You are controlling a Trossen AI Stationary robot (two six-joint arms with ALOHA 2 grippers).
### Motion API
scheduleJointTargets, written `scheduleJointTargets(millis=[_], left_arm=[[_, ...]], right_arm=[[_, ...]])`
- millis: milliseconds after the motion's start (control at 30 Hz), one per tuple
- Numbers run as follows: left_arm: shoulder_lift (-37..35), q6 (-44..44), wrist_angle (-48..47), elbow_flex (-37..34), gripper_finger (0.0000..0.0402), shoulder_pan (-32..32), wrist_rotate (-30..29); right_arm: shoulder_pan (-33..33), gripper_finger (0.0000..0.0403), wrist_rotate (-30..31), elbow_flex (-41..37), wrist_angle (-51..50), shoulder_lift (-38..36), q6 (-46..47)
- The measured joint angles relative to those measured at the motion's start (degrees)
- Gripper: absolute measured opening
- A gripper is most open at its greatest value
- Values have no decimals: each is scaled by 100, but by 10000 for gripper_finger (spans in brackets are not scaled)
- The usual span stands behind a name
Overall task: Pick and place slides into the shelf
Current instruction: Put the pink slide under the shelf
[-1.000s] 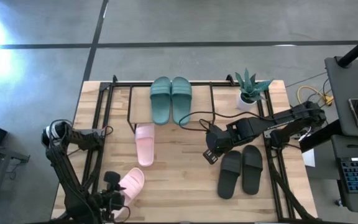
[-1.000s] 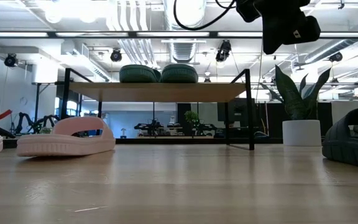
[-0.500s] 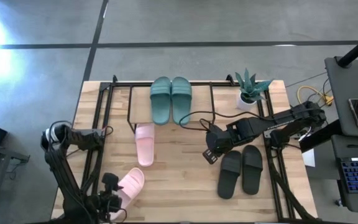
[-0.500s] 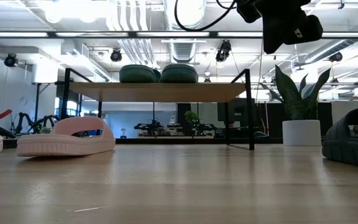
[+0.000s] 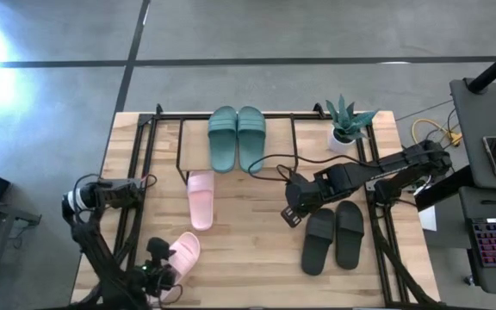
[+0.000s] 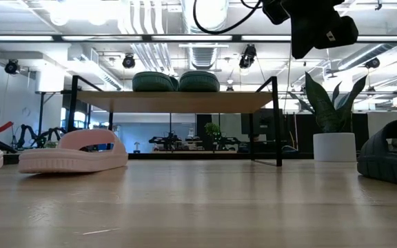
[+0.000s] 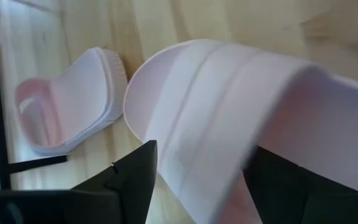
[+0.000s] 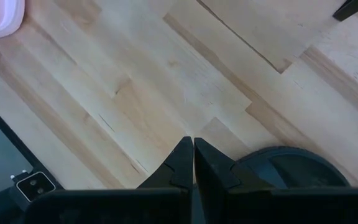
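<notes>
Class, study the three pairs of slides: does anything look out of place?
Yes: the pink pair is split. One pink slide lies beside the shelf; the other pink slide sits askew at the left gripper. Green slides and black slides lie paired.

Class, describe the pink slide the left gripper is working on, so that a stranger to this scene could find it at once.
Start at the wooden table and go to its near left corner, where the left gripper sits. The pink slide there lies at an angle, its strap between that gripper's fingers. Its pink partner lies straight, farther in by the shelf, untouched.
</notes>
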Motion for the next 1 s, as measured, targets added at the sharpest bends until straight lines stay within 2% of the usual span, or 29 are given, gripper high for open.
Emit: scheduleJointTargets(millis=[133, 233, 600, 833, 1000], left_arm=[[64, 9, 47, -163, 208, 154, -138], [69, 9, 73, -240, 183, 255, -111], [58, 728, 1046, -247, 11, 369, -38], [2, 718, 1087, -119, 2, 436, 209], [-465, 607, 1084, 65, 1, 562, 398]], right_arm=[[0, 8, 0, 0, 4, -1, 24], [0, 8, 0, 0, 2, -1, 61], [0, 9, 0, 0, 2, -1, 59], [0, 9, -7, 0, 4, -1, 50], [0, 8, -39, 0, 4, -1, -106]])
